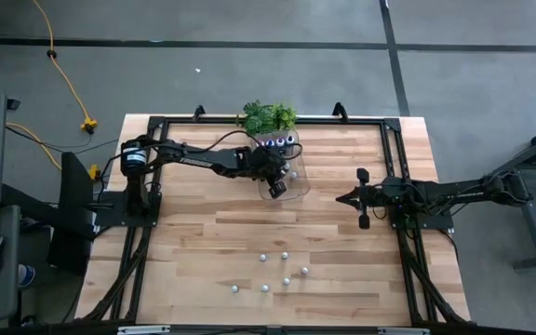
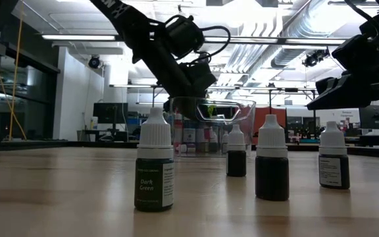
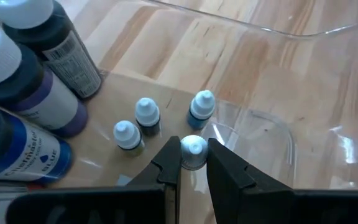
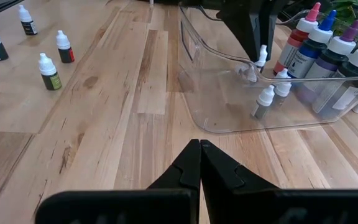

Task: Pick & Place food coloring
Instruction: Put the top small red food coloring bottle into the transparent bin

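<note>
A clear plastic tray stands at the table's far middle. Bigger food coloring bottles with pink, blue and purple tops stand at its far end, also seen as bigger bottles in the left wrist view. Three small white-capped bottles stand upright on the tray floor. My left gripper reaches down into the tray, shut on a fourth small bottle. Several more small bottles stand loose on the table's near half. My right gripper waits shut, right of the tray. My left gripper pinches a small bottle by its white cap between the two fingers, coming from above and pointing down into the tray. The bottle stays upright below the fingers. Whether its base touches the tray floor I cannot tell.
A green leafy plant sits at the table's far edge behind the tray. Loose small bottles stand upright in the near middle, one labelled dark green. Black frame rails run along the table's sides. Bare wood lies between tray and loose bottles.
</note>
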Controlling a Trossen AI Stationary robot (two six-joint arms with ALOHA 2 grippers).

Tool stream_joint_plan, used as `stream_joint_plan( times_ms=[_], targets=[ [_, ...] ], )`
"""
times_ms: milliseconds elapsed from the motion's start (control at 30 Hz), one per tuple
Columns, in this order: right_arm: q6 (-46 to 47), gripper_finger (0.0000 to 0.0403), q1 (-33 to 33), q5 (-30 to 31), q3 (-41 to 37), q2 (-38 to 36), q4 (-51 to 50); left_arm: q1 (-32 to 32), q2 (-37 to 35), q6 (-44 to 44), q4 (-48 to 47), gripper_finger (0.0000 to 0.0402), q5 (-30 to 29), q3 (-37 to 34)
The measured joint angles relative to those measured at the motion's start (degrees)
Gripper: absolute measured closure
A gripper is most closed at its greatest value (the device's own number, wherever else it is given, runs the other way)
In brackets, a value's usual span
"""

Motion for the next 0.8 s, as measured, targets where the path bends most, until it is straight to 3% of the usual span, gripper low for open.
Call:
stream_joint_plan(
  times_ms=[467,800],
  targets=[
    [0.00,0.0402,-0.01,0.00,-0.01,0.00,-0.02,1.06,-0.02,-9.48,-2.72,0.0360,-5.62,0.00],
    [0.00,0.0402,-0.01,0.00,-0.01,0.01,-0.02,1.02,-0.02,-9.55,-2.80,0.0359,-6.04,0.00]
  ],
)
